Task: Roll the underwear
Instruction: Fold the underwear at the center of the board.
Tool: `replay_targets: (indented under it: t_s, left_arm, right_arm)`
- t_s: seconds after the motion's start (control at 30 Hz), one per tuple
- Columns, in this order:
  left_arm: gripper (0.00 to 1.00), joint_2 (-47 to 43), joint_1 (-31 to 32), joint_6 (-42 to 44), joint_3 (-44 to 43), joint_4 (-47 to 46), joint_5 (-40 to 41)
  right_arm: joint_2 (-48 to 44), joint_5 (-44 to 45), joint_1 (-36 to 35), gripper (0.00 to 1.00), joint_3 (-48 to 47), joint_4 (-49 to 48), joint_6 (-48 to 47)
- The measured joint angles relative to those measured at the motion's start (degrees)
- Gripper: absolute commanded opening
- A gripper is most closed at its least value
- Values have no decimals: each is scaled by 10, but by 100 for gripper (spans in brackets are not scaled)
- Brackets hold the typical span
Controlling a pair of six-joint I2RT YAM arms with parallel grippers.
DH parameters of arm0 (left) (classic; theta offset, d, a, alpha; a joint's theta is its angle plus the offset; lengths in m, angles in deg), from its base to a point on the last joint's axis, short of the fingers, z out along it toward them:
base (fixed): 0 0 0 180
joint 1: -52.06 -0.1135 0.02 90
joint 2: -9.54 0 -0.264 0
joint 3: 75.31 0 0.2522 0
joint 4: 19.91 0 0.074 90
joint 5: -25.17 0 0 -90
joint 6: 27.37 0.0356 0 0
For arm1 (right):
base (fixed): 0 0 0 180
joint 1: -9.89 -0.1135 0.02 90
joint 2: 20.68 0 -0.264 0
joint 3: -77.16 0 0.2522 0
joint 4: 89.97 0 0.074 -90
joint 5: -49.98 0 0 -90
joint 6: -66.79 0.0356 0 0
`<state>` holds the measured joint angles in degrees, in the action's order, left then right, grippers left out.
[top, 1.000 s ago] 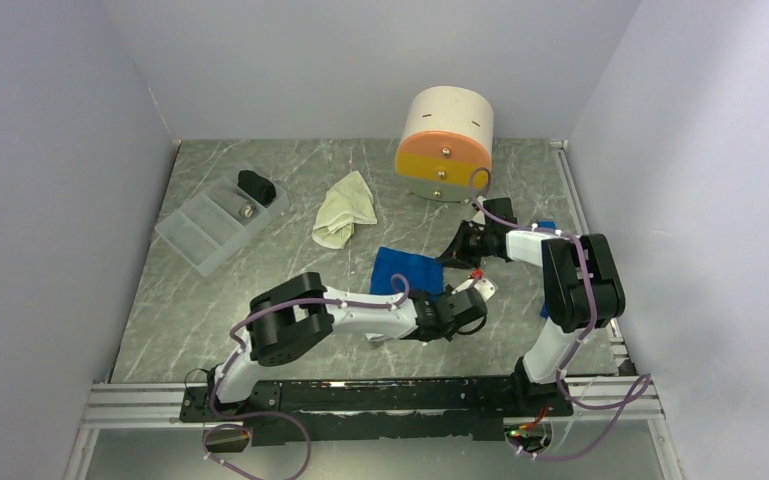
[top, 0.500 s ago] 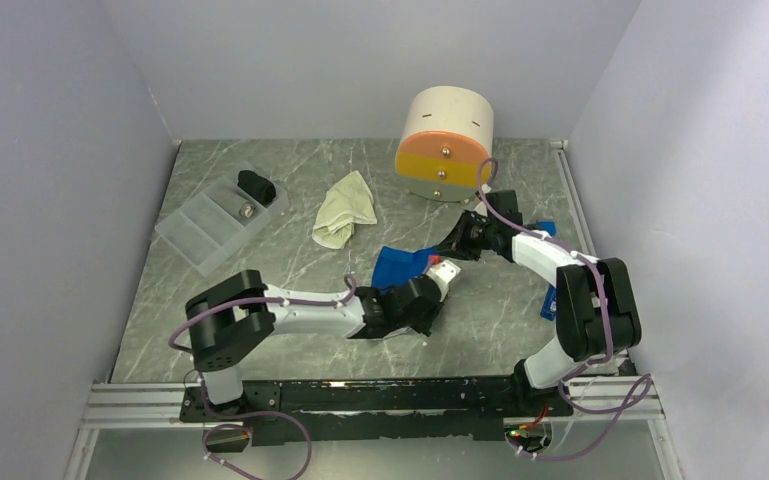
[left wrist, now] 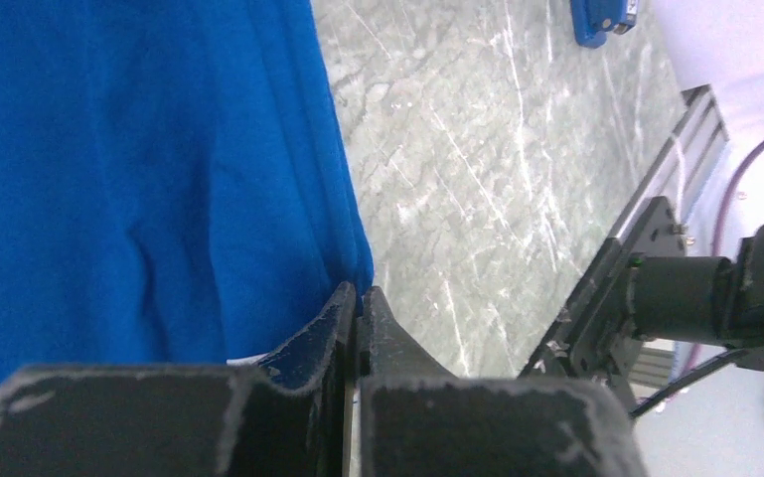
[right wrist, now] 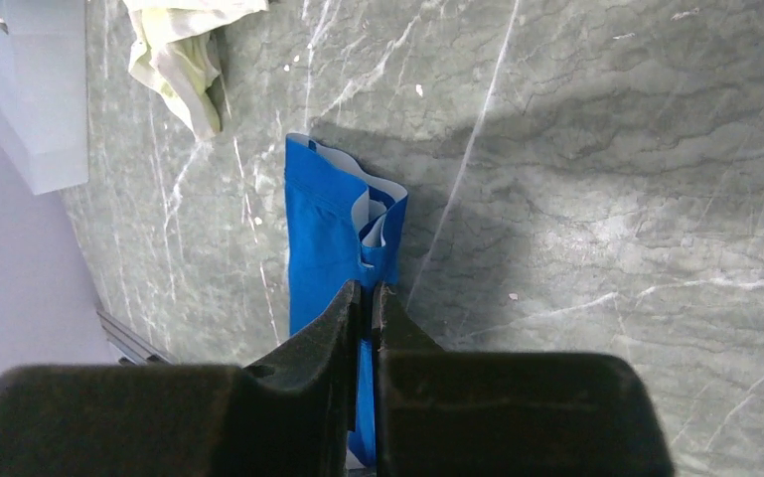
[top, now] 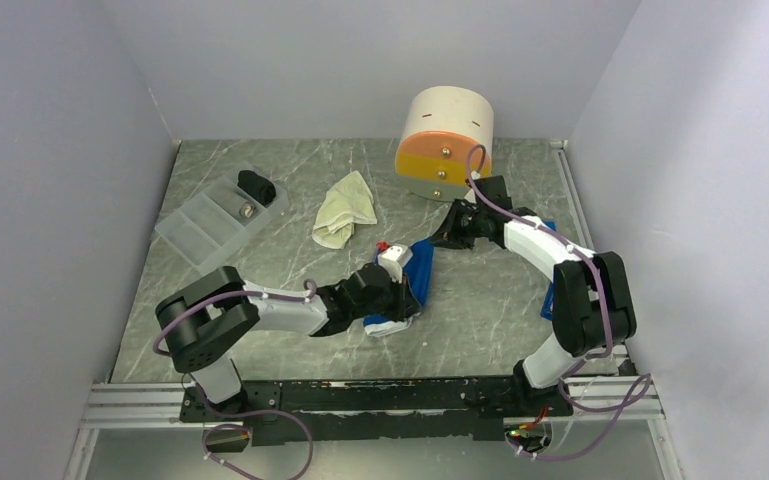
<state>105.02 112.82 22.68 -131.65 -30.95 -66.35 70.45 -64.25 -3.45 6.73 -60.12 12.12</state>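
Now, at the upper left of the overhead frame, the clear tray [top: 195, 236] with the black bundle [top: 256, 186] is seen unchanged. The cream underwear [top: 344, 210] is left crumpled and untouched just right of it, toward the upper middle.

Near the centre, the left gripper [left wrist: 358, 298] is found clamped on an edge of the blue underwear [top: 420, 272]. A second ago it was placed at the lower right of the cloth. It has since been carried only a little to the left and upward, and the gripped edge has been drawn along with it. The blue garment, which was spread flat on the table [top: 480, 300], is still being folded over itself at mid-frame, its right edge held up off the table by both grippers, with white trim shown at its lower end.

Further right, the right gripper [right wrist: 366, 293] is seen pinched on the cloth's upper end, having been shifted only slightly upward in the frame.

A lengthwise fold is judged to be still in the making, so a strip fit for rolling has not yet been prepared. The rolling itself is not yet begun, and the cream piece remains to be handled.
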Motion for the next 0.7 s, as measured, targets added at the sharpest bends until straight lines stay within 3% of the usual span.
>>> replay_targets:
  t_s: [0.7]
  left_arm:
    - [5, -27, -94, -178, 148, -271, -116]
  right_arm:
    - [99, 97, -108, 0, -158, 93, -4]
